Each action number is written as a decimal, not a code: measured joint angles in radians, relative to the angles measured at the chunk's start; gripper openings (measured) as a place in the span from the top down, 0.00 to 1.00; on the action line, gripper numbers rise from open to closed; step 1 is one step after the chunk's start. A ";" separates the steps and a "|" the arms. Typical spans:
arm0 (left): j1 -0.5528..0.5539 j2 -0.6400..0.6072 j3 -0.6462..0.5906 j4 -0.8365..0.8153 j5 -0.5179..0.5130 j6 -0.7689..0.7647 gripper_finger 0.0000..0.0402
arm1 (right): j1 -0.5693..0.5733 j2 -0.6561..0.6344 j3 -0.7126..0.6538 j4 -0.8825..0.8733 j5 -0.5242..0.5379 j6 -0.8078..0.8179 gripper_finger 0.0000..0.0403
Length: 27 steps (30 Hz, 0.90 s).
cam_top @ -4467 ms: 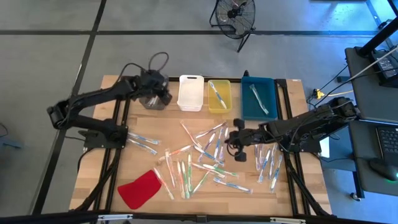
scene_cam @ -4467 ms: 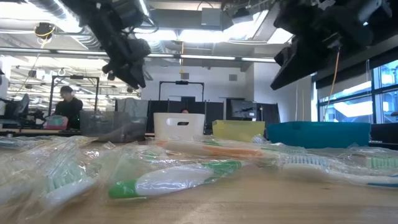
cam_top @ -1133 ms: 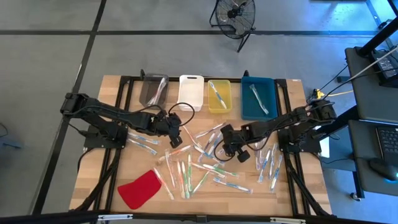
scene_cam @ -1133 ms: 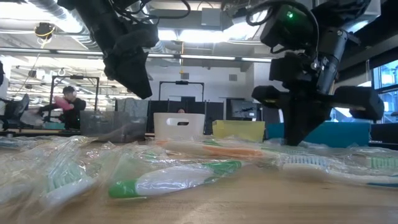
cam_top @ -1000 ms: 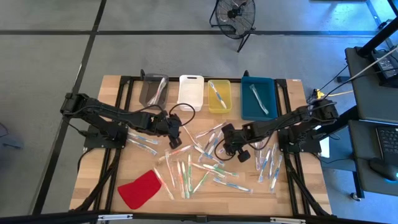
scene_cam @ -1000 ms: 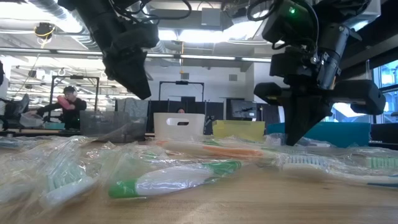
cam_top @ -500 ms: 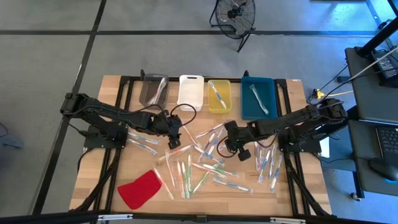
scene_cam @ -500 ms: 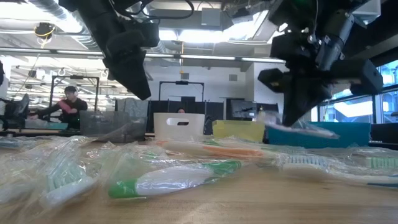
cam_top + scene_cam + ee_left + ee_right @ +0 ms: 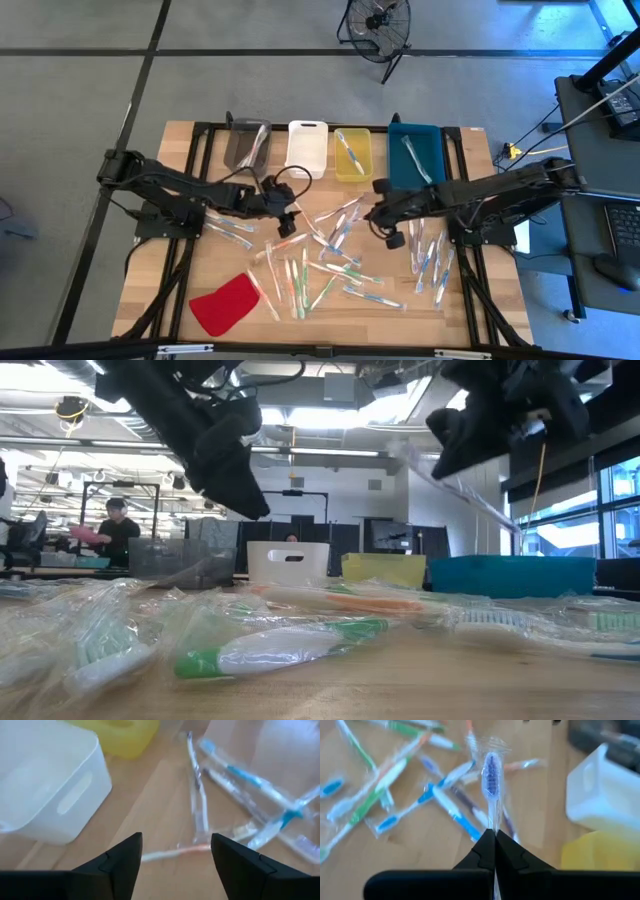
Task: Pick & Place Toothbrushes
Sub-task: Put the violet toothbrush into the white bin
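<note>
Above the table (image 9: 200,300), right hand (image 9: 491,836) pinching a wrapped toothbrush (image 9: 490,777) — left hand (image 9: 175,851) spread, no readable labels.

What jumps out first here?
The scatter of wrapped toothbrushes across the table's middle. The right hand is shut on a blue-bristled toothbrush, lifted above the pile near the blue bin. The left hand hangs open over an orange-handled toothbrush, beside the white bin.
</note>
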<state>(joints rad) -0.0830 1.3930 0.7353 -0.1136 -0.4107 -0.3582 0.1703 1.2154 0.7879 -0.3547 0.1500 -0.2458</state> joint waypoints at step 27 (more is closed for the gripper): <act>0.000 0.095 -0.074 0.727 0.016 0.301 0.44 | -0.089 -0.006 0.000 0.551 -0.062 -0.024 1.00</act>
<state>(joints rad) -0.0834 1.4881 0.6609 0.6131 -0.3944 -0.0568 0.0818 1.2095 0.7883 0.1959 0.0884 -0.2698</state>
